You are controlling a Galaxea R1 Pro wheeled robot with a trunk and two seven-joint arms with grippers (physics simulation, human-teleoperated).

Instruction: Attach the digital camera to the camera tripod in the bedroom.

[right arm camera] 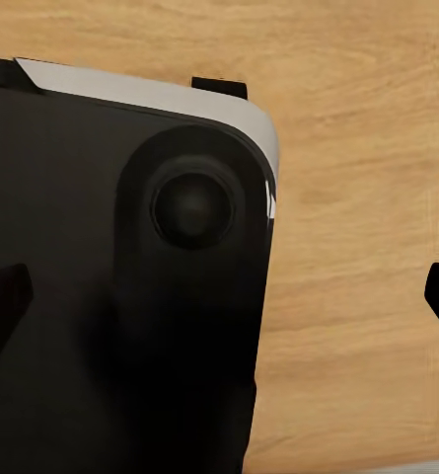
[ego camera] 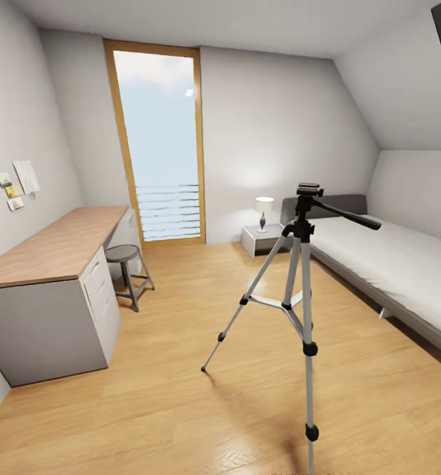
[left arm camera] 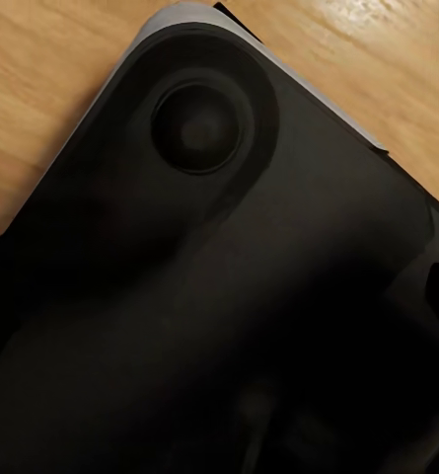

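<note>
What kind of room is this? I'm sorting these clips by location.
A bedroom, likely in an attic: a low bed under a sloped ceiling, a nightstand lamp, and a desk with a stool. A camera tripod stands on the wood floor.

Silver/blk camera tripod (ego camera: 298,277), grey bed (ego camera: 385,264), wood-top desk (ego camera: 52,247), lt wood floor (ego camera: 181,396).

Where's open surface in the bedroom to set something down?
Desk top is bare along its whole length. Open floor between desk and camera tripod, and in front of the window. Tighter between tripod and bed; nightstand holds a lamp.
</note>
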